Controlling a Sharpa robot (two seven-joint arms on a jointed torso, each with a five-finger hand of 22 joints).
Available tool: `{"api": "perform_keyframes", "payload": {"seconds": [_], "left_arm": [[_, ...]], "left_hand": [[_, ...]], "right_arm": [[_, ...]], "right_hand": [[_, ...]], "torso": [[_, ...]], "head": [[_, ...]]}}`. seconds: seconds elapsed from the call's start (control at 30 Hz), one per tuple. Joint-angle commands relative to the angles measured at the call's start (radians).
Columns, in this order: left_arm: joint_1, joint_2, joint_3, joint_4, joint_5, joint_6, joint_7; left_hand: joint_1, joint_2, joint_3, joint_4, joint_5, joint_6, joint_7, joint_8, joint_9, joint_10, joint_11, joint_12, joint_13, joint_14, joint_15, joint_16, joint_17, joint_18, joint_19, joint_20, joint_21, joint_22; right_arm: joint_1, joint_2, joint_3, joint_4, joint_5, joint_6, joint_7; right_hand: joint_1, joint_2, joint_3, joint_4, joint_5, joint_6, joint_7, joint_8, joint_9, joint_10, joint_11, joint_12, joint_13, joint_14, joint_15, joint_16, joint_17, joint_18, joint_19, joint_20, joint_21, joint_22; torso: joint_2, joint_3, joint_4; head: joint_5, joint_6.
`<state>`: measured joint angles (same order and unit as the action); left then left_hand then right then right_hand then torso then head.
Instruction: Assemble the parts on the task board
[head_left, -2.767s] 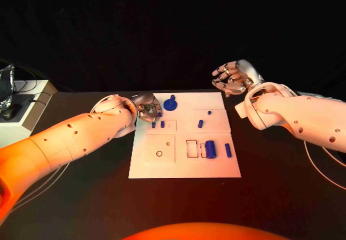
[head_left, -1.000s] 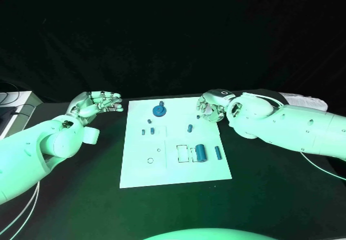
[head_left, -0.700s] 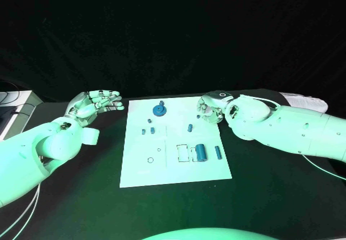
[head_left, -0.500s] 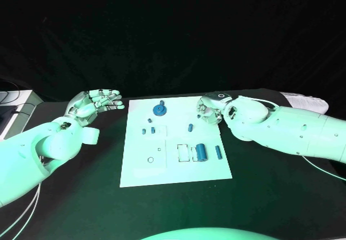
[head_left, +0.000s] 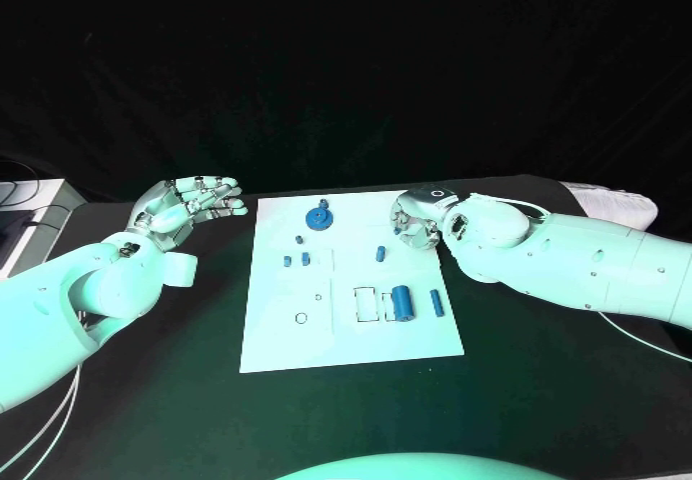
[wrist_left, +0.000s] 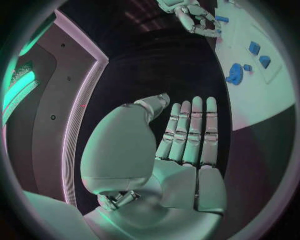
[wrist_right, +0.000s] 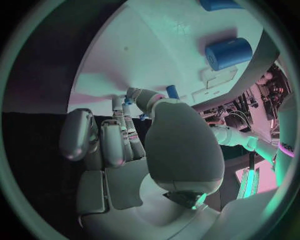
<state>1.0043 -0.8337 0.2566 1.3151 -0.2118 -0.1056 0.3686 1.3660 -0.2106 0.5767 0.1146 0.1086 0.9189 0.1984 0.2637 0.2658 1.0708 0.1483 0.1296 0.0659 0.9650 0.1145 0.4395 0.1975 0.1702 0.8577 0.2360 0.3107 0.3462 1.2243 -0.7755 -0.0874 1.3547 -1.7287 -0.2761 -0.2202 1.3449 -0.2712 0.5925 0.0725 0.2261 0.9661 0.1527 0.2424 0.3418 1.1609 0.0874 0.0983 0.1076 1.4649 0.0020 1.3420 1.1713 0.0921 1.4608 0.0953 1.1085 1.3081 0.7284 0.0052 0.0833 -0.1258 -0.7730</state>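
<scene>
The white task board (head_left: 353, 335) is lying flat in the middle of the black tabletop (head_left: 548, 400). Small blue parts are sitting on it. A round blue part (head_left: 317, 217) is lying near the far edge. Two little blue pegs (head_left: 296, 261) are standing side by side below it, and one more peg (head_left: 381, 254) is sitting toward the middle. A fat blue cylinder (head_left: 402, 300) is lying near the board's right side, with a thin blue bar (head_left: 437, 302) just beside it.

The right hand (head_left: 417, 221) is hanging over the board's far right corner, with its fingers curled in. I cannot tell if it is holding anything. The left hand (head_left: 185, 207) is hanging over the tabletop to the left of the board, away from it, palm up, with its fingers straight and holding nothing
</scene>
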Motion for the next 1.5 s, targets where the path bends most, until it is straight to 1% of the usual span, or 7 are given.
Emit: {"api": "perform_keyframes", "payload": {"seconds": [0.03, 0.57, 0.63, 0.7, 0.93, 1.2, 1.5], "left_arm": [[0.000, 0.001, 0.001, 0.001, 0.009, 0.000, 0.012], [0.000, 0.001, 0.001, 0.000, 0.005, 0.004, 0.007], [0.000, 0.000, 0.001, 0.001, 0.004, 0.003, 0.007], [0.000, -0.001, 0.001, 0.001, 0.004, 0.003, 0.006], [0.000, -0.003, 0.001, 0.002, 0.002, 0.002, 0.005], [0.000, -0.005, 0.001, 0.003, 0.001, 0.001, 0.004], [0.000, -0.006, 0.001, 0.001, 0.000, 0.001, 0.001]], "left_hand": [[0.011, 0.002, -0.003, 0.000, 0.001, 0.002, 0.005, 0.001, -0.002, 0.001, 0.007, -0.005, -0.001, 0.007, -0.001, -0.005, 0.001, 0.011, 0.007, -0.001, -0.007, -0.002], [0.016, 0.001, -0.005, -0.005, 0.000, 0.006, 0.008, 0.002, -0.002, -0.002, 0.009, -0.013, -0.001, 0.013, 0.000, -0.016, 0.005, 0.011, 0.011, -0.001, -0.012, -0.006], [0.016, 0.001, -0.005, -0.006, 0.000, 0.006, 0.009, 0.002, -0.002, -0.003, 0.010, -0.015, -0.001, 0.013, 0.001, -0.018, 0.005, 0.011, 0.012, -0.001, -0.013, -0.007], [0.016, 0.001, -0.005, -0.006, 0.000, 0.006, 0.009, 0.002, -0.002, -0.003, 0.010, -0.015, -0.001, 0.013, 0.001, -0.018, 0.005, 0.011, 0.012, -0.001, -0.013, -0.007], [0.017, 0.002, -0.006, -0.006, 0.000, 0.008, 0.009, 0.003, -0.002, -0.004, 0.010, -0.017, -0.001, 0.015, 0.001, -0.020, 0.006, 0.011, 0.012, -0.001, -0.015, -0.008], [0.019, 0.002, -0.006, -0.008, 0.000, 0.009, 0.009, 0.003, -0.002, -0.004, 0.010, -0.018, -0.001, 0.016, 0.001, -0.022, 0.007, 0.011, 0.013, -0.001, -0.016, -0.009], [0.021, 0.001, -0.007, -0.011, 0.000, 0.010, 0.009, 0.003, -0.003, -0.007, 0.011, -0.023, -0.001, 0.016, 0.002, -0.028, 0.008, 0.010, 0.014, 0.000, -0.019, -0.011]], "right_arm": [[-0.007, 0.005, -0.003, 0.002, 0.007, 0.008, 0.011], [-0.009, 0.025, -0.005, -0.017, 0.017, -0.001, 0.025], [-0.009, 0.027, -0.005, -0.018, 0.016, 0.000, 0.025], [-0.009, 0.028, -0.006, -0.020, 0.013, 0.002, 0.025], [-0.013, 0.037, -0.007, -0.026, -0.016, 0.002, 0.007], [-0.020, 0.044, -0.008, -0.029, -0.045, 0.008, -0.018], [-0.024, 0.033, -0.008, -0.015, -0.064, -0.081, -0.039]], "right_hand": [[-0.001, 0.014, 0.006, 0.007, 0.004, 0.013, -0.002, 0.006, 0.002, 0.014, -0.001, 0.003, -0.003, 0.033, -0.001, 0.007, 0.000, -0.008, 0.004, 0.002, 0.004, 0.017], [0.010, 0.035, 0.022, 0.006, 0.005, 0.036, -0.008, 0.013, 0.009, 0.030, -0.006, -0.001, -0.013, 0.033, -0.005, 0.013, 0.000, -0.010, 0.006, -0.001, 0.013, 0.024], [0.021, 0.048, 0.036, 0.000, -0.038, 0.050, -0.011, 0.017, 0.015, 0.044, -0.010, -0.002, -0.019, 0.033, -0.009, 0.016, -0.001, -0.010, 0.007, -0.004, 0.018, 0.029], [0.021, 0.049, 0.038, 0.000, -0.040, 0.051, -0.012, 0.018, 0.015, 0.045, -0.011, -0.002, -0.019, 0.033, -0.009, 0.015, -0.002, -0.010, 0.007, -0.004, 0.018, 0.029], [0.044, 0.089, 0.057, -0.025, -0.057, 0.103, -0.029, 0.053, 0.043, 0.103, -0.029, 0.005, -0.016, 0.034, -0.023, 0.022, -0.002, -0.015, 0.013, -0.016, 0.050, 0.051], [0.048, 0.093, 0.067, -0.037, -0.070, 0.109, -0.035, 0.061, 0.052, 0.118, -0.035, 0.002, -0.016, 0.034, -0.028, 0.023, -0.004, -0.017, 0.014, -0.021, 0.058, 0.057], [0.050, 0.092, 0.072, -0.042, -0.071, 0.111, -0.035, 0.062, 0.054, 0.120, -0.036, 0.000, -0.017, 0.034, -0.029, 0.023, -0.004, -0.019, 0.017, -0.022, 0.069, 0.063]], "torso": [[0.001, 0.0007, -0.0011], [0.001, -0.0005, 0.0001], [0.000, -0.0007, -0.0007], [0.000, -0.0010, -0.0012], [0.000, -0.0003, -0.0007], [-0.001, -0.0006, -0.0018], [-0.001, -0.0001, -0.0018]], "head": [[0.002, -0.001], [0.003, -0.005], [0.003, -0.005], [0.003, -0.006], [0.001, -0.007], [0.004, -0.009], [0.003, -0.006]]}}
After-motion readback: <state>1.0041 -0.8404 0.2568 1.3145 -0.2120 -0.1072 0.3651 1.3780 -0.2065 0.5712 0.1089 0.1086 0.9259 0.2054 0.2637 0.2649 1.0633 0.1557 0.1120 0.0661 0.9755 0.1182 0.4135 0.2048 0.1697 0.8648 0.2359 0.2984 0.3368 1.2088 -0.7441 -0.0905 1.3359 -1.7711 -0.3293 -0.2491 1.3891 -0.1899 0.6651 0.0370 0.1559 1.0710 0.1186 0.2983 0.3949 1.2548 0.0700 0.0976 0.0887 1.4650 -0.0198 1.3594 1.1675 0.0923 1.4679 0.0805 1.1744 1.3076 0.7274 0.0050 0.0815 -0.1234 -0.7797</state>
